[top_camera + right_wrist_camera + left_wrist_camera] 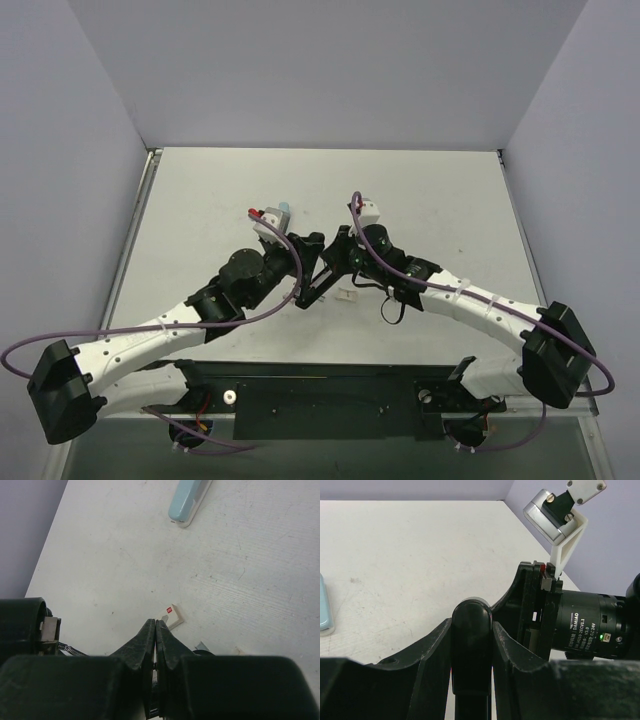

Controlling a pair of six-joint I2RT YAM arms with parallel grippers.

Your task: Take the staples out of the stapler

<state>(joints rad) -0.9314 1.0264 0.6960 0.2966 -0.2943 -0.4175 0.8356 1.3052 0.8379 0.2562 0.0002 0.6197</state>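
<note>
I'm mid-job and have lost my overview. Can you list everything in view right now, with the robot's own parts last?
stapler: one, black, mid-table, clamped in the left gripper.
small boxes: two, white, one with a red mark, on the table just beyond the right gripper's tips.
oblong item: one, pale blue, lying farther back on the table; too unclear to name.
table: one, white, under everything.
left gripper: one, black, shut on the stapler.
right gripper: one, black, jaws pressed together beside the stapler; they pinch nothing.
left arm, right arm: two, white and black with purple cables, reaching in from the near edge.
</note>
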